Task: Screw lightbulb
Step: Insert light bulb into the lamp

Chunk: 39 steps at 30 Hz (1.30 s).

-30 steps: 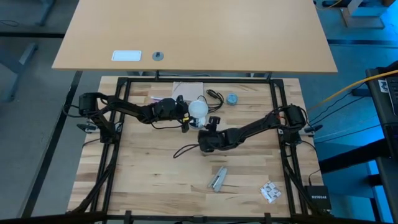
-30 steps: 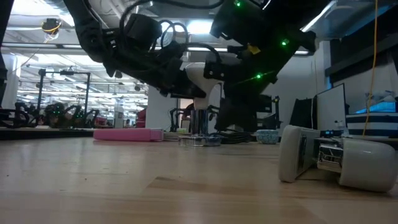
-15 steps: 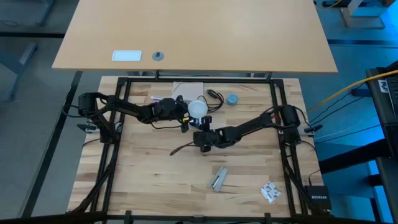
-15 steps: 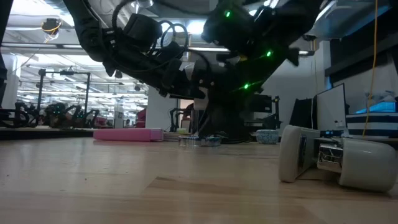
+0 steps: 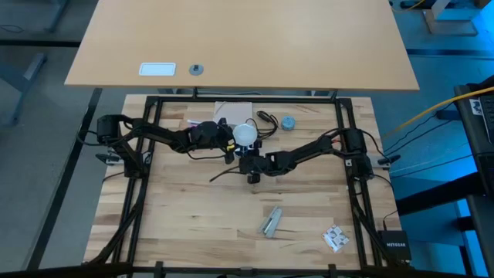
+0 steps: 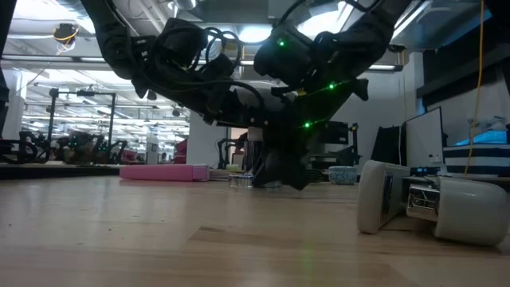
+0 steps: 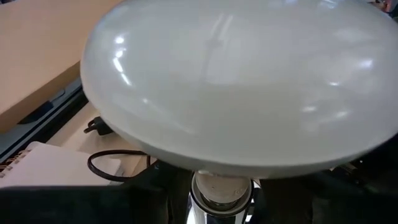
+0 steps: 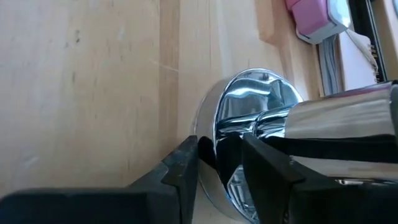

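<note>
The frosted-white lightbulb [image 5: 245,133] stands upright, its neck in the silvery socket [image 7: 221,200]. The socket's round base [image 8: 249,106] rests on the wooden table, and my right gripper's thin black cable [image 5: 222,177] trails toward the near left. My left gripper [image 5: 234,141] reaches in from the table's left and is shut on the bulb. My right gripper [image 8: 221,158] comes from the right, slanting down just on the near side of the socket. Its fingers are a little apart, one on either side of the base's rim. My left gripper holds the lightbulb by its neck, coming roughly level from the table's left. The globe fills the wrist view and hides where the fingers meet the neck. The bulb stands upright on the socket. My right gripper's fingers [image 8: 183,165] straddle the base's rim [image 8: 225,163]; I cannot tell whether they touch it.
A pink block [image 6: 163,171] and a white sheet [image 5: 233,110] lie behind the socket, and a blue-grey cap [image 5: 288,123] lies at the far right. A metal piece [image 5: 270,222] and white bits [image 5: 335,238] lie near the front. A white device [image 6: 430,203] fills the low view's right.
My right gripper has moved toward the table's left and far side and down to the socket's base, rolling a little as it went. In the low view its arm now hides the bulb. My right gripper's cable has shifted slightly. The left gripper and the bulb have kept still.
</note>
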Each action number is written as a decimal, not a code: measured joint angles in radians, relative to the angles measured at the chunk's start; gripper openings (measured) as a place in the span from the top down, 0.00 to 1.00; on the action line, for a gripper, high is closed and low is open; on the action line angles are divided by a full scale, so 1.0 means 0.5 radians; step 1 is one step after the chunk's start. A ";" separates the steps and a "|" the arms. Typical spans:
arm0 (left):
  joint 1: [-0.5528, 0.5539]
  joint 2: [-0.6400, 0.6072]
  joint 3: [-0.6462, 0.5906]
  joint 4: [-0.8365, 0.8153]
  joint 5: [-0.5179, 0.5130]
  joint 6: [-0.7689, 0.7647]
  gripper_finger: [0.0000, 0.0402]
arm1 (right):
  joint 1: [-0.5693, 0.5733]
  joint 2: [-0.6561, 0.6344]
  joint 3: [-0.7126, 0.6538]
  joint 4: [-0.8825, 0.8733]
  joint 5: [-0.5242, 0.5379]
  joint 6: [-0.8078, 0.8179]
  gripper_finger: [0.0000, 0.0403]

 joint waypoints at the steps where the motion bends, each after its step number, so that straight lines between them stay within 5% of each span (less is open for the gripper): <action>1: -0.001 0.001 0.000 0.001 0.001 0.001 0.62 | 0.000 -0.001 0.001 -0.013 0.002 0.010 0.73; 11: 0.002 0.003 0.000 -0.002 -0.009 0.007 0.62 | 0.002 -0.013 0.008 -0.204 0.049 0.013 0.90; 39: -0.004 0.003 -0.002 -0.015 0.030 -0.004 0.62 | 0.079 -0.116 -0.019 -0.669 0.355 0.377 0.91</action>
